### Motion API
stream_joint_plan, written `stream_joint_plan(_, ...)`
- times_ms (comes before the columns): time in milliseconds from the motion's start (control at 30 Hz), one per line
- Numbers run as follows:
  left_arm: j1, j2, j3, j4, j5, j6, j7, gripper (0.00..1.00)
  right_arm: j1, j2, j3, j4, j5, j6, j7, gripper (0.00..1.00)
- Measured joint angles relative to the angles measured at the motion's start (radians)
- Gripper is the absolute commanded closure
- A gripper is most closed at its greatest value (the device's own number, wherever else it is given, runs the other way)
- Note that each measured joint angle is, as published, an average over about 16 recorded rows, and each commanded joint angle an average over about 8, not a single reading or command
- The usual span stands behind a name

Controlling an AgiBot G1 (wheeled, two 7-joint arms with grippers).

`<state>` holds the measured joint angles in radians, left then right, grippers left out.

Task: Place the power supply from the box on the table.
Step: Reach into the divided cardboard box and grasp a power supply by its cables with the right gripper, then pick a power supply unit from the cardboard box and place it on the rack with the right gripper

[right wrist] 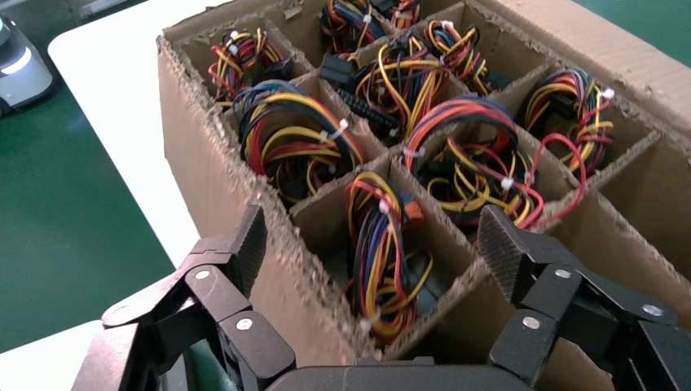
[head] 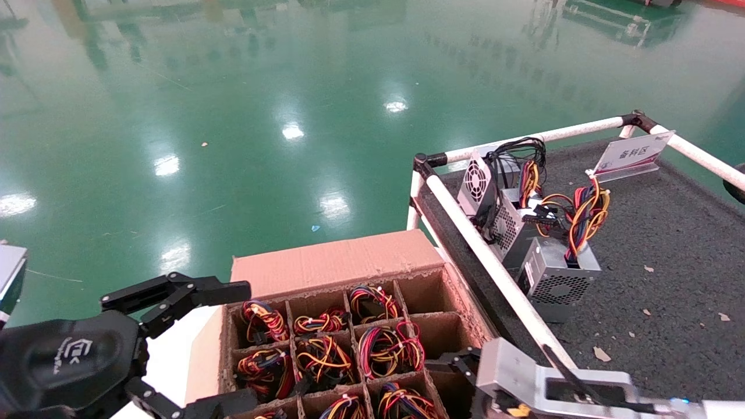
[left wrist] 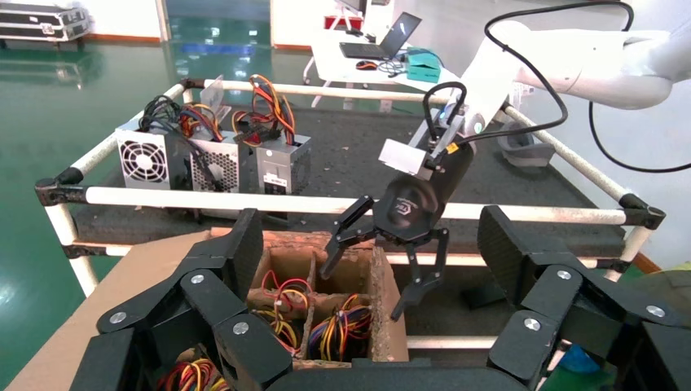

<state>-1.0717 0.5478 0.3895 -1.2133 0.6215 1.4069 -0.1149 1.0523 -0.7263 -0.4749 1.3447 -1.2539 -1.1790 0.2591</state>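
Observation:
The box (head: 337,259) is a brown carton with a grid of cells, most holding wire bundles. The power supply (right wrist: 379,244) sits in a near-row cell, one in from the right corner. Its red, yellow and blue-purple wire loop (head: 403,401) (left wrist: 338,326) shows; its metal body is mostly hidden. My right gripper (right wrist: 371,236) (head: 460,378) (left wrist: 376,281) hovers open over the box's near right corner, touching nothing, with that loop in sight between its fingers. One finger is over the empty corner cell, the other outside the near wall. My left gripper (head: 238,343) (left wrist: 368,220) hangs open beside the box's left side.
The table (head: 669,244) lies right of the box behind a white rail (head: 489,262), with a small sign (head: 631,152). Three silver units stand by the rail: a fan-grille one (head: 477,186), a perforated one (head: 509,227), and a third (head: 556,279). The box's right column of cells is empty.

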Motion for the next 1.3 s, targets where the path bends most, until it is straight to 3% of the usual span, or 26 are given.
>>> stream_joint_plan(767, 0.000, 0.000, 0.000, 0.000, 0.000, 0.000, 0.000, 0.00, 0.036, -0.076, -0.065, 0.005, -0.143, 0.062, 0.066, 1.00)
stream_joint_plan(1300, 0.000, 0.000, 0.000, 0.000, 0.000, 0.000, 0.000, 0.00, 0.061, -0.077, -0.060, 0.000, -0.113, 0.042, 0.133, 1.00)
